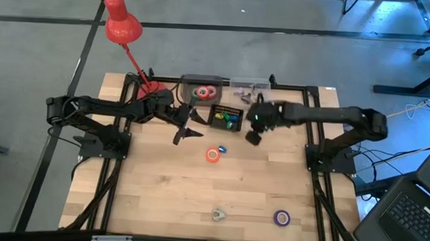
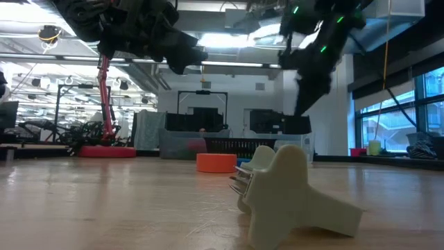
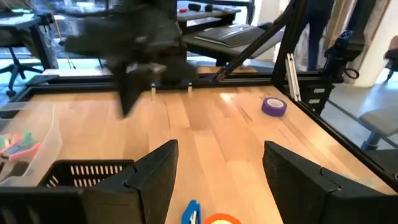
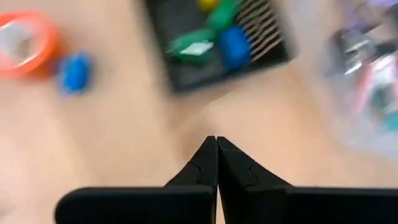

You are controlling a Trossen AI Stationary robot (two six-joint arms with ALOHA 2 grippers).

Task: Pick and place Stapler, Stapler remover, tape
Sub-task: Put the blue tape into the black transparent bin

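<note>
The pale staple remover (image 1: 218, 214) (image 2: 291, 187) lies near the table's front edge. A purple tape roll (image 1: 281, 218) (image 3: 273, 106) lies flat to its right. An orange tape roll (image 1: 213, 154) (image 4: 25, 40) lies flat mid-table. Beside it is a small blue piece (image 1: 222, 148) (image 3: 191, 211) that looks like a mini stapler. My left gripper (image 1: 189, 134) (image 3: 214, 180) hangs open above the table, just left of the orange roll and touching nothing. My right gripper (image 1: 252, 139) (image 4: 216, 155) is shut and empty, pointing steeply down over bare wood just right of the black basket (image 1: 226, 117).
The black basket (image 4: 214, 37) holds green, blue and yellow pieces. Behind it a clear bin (image 1: 202, 91) holds green and red tape rolls, with a second clear bin (image 1: 249, 86) to its right. A red desk lamp (image 1: 121, 25) stands at the far left corner.
</note>
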